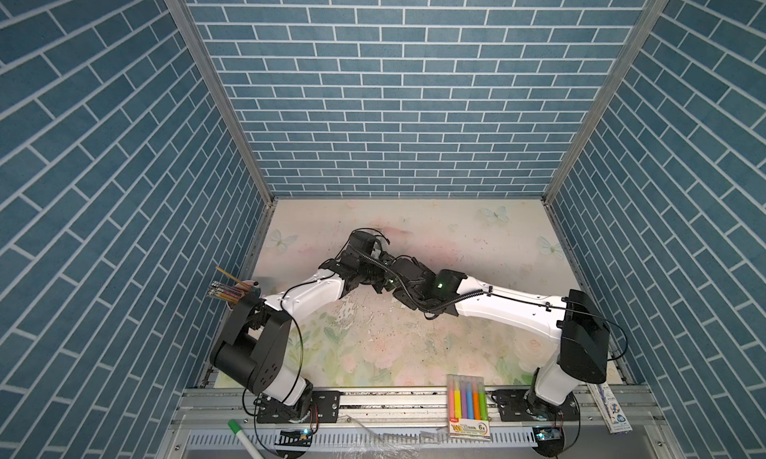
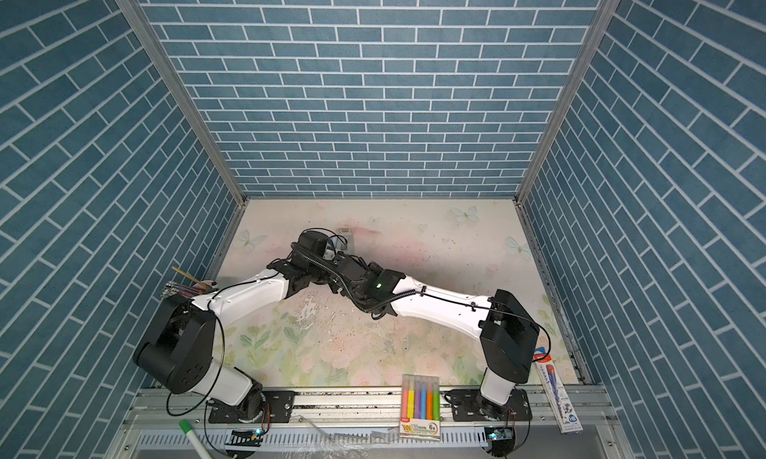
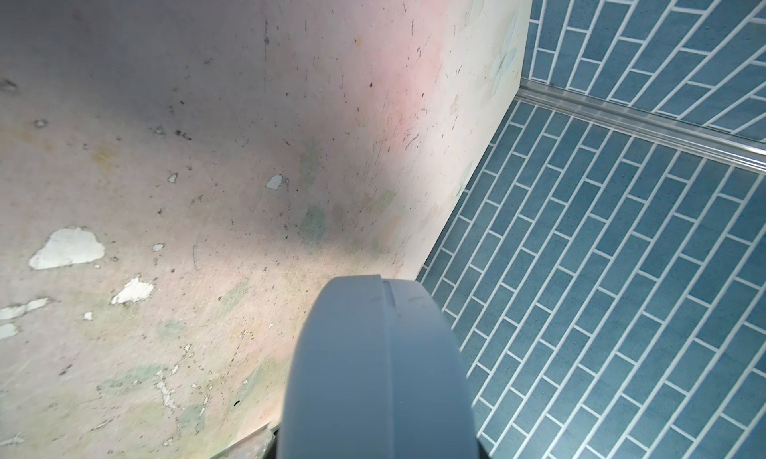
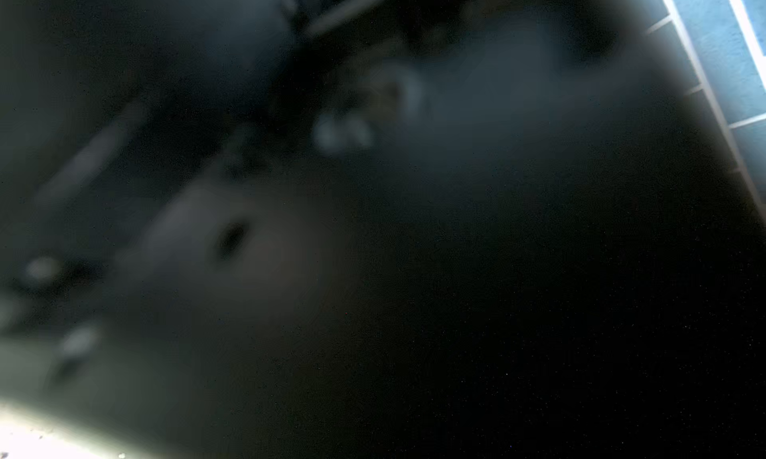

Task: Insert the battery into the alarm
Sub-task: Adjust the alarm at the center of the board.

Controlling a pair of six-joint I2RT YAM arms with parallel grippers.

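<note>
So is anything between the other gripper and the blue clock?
Nothing visible. The left gripper holds the alarm, and the right gripper sits close beside it. The right wrist view is just dark blur, so I can't be sure.

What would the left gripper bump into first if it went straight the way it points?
Probably the flowery tabletop. The left gripper holds the alarm in its jaws, so the alarm's edge would touch first, short of the brick wall. Depth is unclear.

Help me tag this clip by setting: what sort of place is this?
Likely a robot test booth: brick-print wall panels in aluminium framing, left arm and right arm bolted to a rail, and a worn floral tabletop.
</note>
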